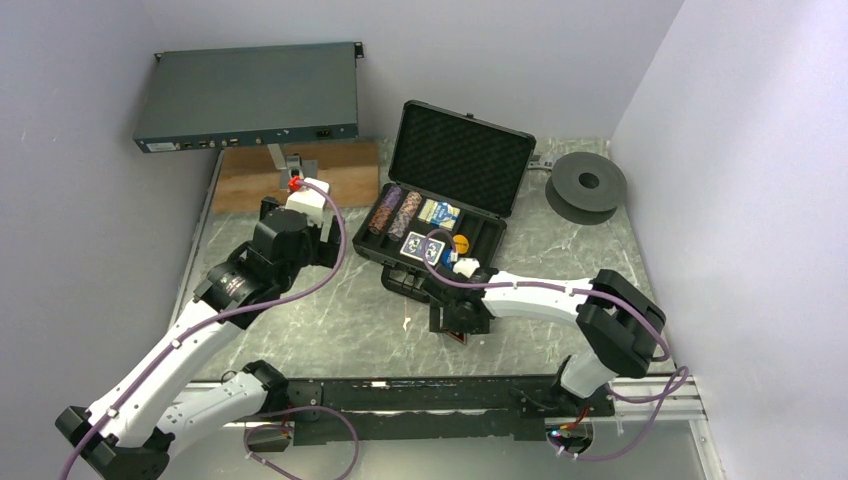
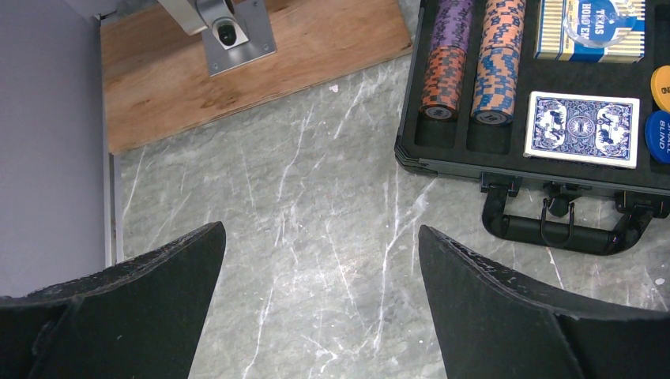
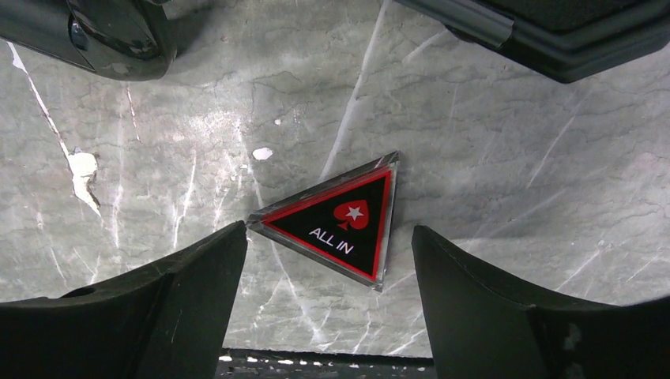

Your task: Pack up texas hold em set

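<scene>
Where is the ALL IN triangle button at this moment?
The triangle button lies flat on the table, between the right gripper's spread fingers in the right wrist view, just outside the briefcase's front edge.

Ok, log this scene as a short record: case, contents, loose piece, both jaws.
case: open, lid up, on table
chips: two rolls in case
decks: two in case
buttons: orange and blue, in case
triangle: flat on table, outside case
left jaws: open, above bare table
right jaws: open, either side of triangle
</scene>
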Motion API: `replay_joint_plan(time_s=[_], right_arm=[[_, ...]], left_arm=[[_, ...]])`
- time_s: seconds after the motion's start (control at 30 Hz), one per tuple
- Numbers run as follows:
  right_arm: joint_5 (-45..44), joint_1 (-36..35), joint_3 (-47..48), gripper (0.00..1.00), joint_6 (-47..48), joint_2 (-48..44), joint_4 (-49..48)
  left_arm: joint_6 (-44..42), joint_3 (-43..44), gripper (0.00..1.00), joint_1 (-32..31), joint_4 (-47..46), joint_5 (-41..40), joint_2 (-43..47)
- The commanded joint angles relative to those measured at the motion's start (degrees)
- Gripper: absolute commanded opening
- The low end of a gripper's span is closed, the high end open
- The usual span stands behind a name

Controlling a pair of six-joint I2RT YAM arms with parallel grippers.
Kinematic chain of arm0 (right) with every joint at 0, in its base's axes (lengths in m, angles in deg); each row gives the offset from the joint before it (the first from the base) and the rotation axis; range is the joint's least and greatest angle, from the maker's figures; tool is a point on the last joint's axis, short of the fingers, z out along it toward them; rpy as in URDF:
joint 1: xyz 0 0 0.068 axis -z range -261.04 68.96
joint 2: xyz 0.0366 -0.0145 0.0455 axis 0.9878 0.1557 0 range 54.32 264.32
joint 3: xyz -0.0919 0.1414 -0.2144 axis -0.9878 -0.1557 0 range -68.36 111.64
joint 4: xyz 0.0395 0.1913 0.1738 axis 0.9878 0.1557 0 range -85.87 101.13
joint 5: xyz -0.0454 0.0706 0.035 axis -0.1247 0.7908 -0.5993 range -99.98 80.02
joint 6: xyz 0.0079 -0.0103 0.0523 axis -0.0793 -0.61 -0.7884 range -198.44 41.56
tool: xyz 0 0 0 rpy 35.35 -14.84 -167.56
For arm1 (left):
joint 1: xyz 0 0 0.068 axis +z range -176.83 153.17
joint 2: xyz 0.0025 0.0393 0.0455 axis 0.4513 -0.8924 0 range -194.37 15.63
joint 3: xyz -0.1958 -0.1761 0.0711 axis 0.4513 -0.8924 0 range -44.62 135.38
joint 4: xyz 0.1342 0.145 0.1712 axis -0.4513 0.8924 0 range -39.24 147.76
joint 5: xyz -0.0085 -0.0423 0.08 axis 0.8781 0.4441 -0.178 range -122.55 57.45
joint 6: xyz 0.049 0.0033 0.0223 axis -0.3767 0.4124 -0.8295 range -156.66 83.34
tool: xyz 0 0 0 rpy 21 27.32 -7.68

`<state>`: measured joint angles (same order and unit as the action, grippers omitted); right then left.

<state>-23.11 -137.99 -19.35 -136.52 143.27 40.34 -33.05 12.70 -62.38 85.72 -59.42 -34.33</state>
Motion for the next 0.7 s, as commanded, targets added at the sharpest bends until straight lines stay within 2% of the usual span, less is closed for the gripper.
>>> replay_joint_plan(time_s=[0.0,0.67], right_arm=[[-1.61,-0.27,0.79,0.79,0.12,0.88,-0.87],[-3.04,-0.27,2.98,0.79,-0.54,3.45,0.8]], left_arm=[[-0.8,-0.28,0.98,0.31,-1.3,-1.07,0.74],[-0.86,-0.3,0.98,0.31,-1.25,-1.23,0.99]])
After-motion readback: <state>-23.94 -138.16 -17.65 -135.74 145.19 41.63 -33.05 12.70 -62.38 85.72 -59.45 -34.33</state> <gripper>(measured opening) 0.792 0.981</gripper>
